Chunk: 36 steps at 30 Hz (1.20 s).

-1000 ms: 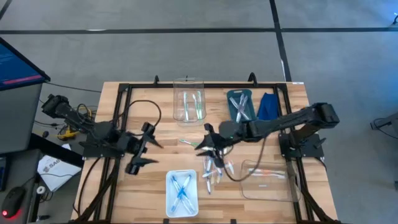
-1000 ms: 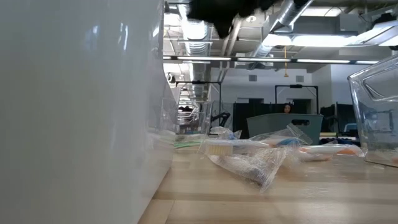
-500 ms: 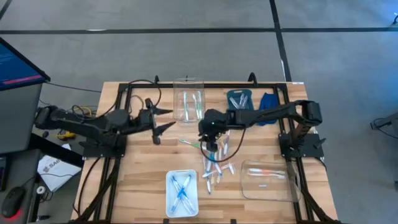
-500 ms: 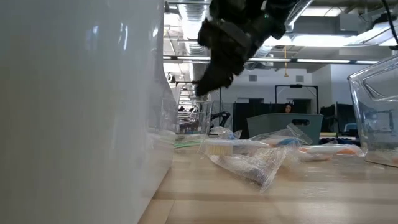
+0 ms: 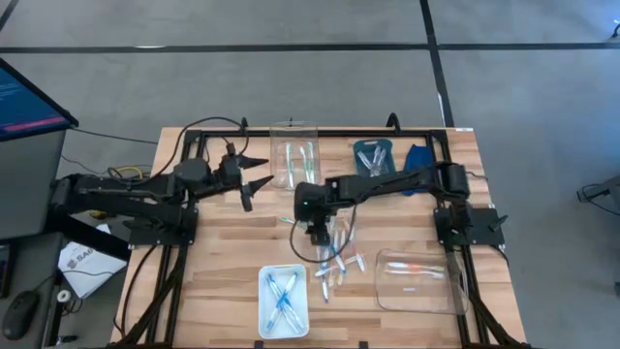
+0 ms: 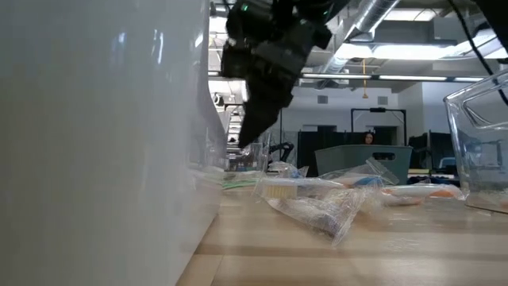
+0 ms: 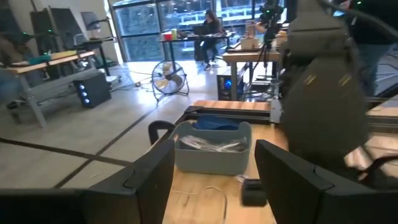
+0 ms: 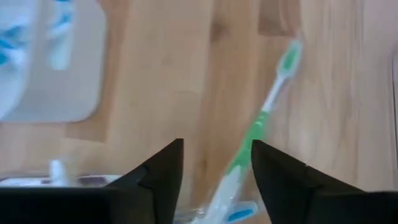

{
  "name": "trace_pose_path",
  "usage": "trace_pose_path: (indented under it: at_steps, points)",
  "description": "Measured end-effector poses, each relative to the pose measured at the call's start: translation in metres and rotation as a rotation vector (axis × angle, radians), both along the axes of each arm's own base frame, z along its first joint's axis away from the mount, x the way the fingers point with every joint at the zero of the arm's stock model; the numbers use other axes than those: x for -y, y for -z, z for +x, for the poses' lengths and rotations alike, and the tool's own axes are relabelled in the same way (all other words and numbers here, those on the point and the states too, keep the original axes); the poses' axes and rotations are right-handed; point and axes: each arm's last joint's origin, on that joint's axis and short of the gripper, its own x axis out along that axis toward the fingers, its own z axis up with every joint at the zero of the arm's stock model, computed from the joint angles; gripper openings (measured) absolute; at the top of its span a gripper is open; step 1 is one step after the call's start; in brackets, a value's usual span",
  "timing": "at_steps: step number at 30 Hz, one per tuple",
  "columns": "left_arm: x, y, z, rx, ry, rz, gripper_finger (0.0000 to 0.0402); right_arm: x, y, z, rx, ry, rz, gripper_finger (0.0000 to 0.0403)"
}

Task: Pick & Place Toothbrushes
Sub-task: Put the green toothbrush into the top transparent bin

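Toothbrushes (image 5: 334, 264) lay in a loose heap near the middle of the bench (image 5: 223, 281), with one green toothbrush (image 8: 258, 134) lying apart on the wood beside the heap. The right arm reached across from its base on the right side, and the right gripper (image 5: 316, 233) pointed down just over that green brush, fingers apart with the handle showing between them, nothing clamped. The left arm stretched in from the left, and the left gripper (image 5: 247, 179) hung wide open and empty near the far clear bin (image 5: 294, 165).

That clear bin held a few green-tipped brushes. A grey-blue bin (image 5: 374, 161) beside it held several whitish ones, with a folded blue cloth (image 5: 418, 163) to its right. A white tray (image 5: 284, 301) at the near edge held blue brushes. A clear tub (image 5: 417, 279) at the near right held an orange-pink one.
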Motion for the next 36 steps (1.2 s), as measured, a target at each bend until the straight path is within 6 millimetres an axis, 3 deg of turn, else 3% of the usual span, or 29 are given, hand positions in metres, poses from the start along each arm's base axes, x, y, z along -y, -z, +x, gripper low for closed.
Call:
trace_pose_path:
  at_steps: [9,29,36]
  points:
    - [0.003,0.001,0.001,-0.006,0.055,-0.003,0.0218,0.004,0.026,0.014,-0.142,-0.017,-0.009,0.0229]
    - [0.004,0.004,0.0,-0.033,0.058,-0.043,0.0218,0.008,0.026,0.02,-0.086,-0.052,-0.077,0.0215]
    - [0.004,0.005,0.0,-0.037,0.068,-0.051,0.0218,0.008,0.038,0.019,-0.063,-0.021,-0.06,0.0216]
